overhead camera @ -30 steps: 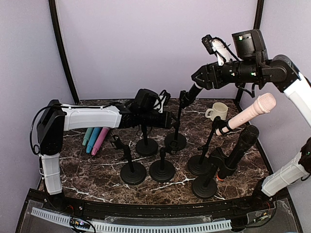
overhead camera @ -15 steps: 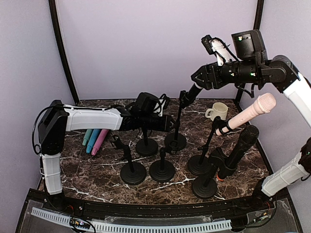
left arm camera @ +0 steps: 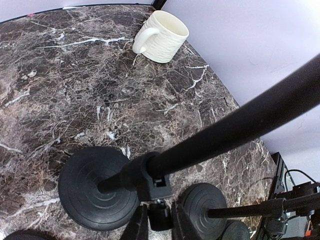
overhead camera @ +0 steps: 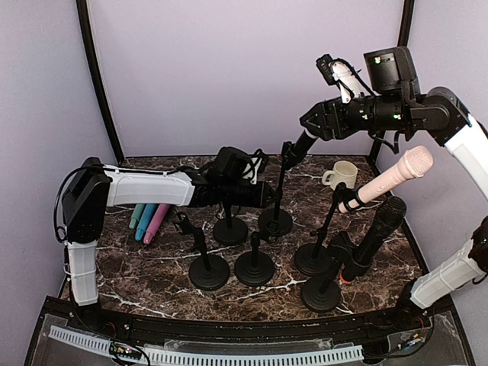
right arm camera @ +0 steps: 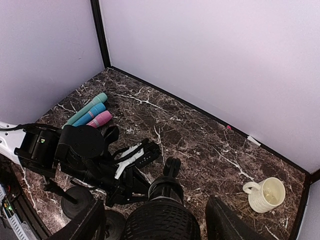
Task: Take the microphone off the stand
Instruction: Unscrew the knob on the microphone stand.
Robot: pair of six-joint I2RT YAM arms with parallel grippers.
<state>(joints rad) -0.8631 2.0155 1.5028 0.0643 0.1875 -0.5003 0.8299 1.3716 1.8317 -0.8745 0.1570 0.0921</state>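
Top external view shows us the division of labour. The microphone (overhead camera: 299, 143) sits at the top of its stand (overhead camera: 279, 183), whose base rests toward the far edge of the desk (overhead camera: 152, 259), about midway along it. It is tilted up and to the right, straight into the right gripper (overhead camera: 309, 122).

We judge that one arm is there to pull and the other to hold the stand down so it does not lift or tip. The right arm reaches in high from the right edge with its forearm nearly level. In its wrist view the mesh head (right arm camera: 162, 220) sits between the two fingers, which are still open around it, and the body points away toward the clip.

The left arm stretches low and almost level across the desk from the left edge, bringing the left gripper (overhead camera: 265, 194) to the stand's stem. In its wrist view the fingers (left arm camera: 182, 220) are drawn in against the black joint just below the stem, and we read that as a bracing grip. The microphone is not yet out of its clip.
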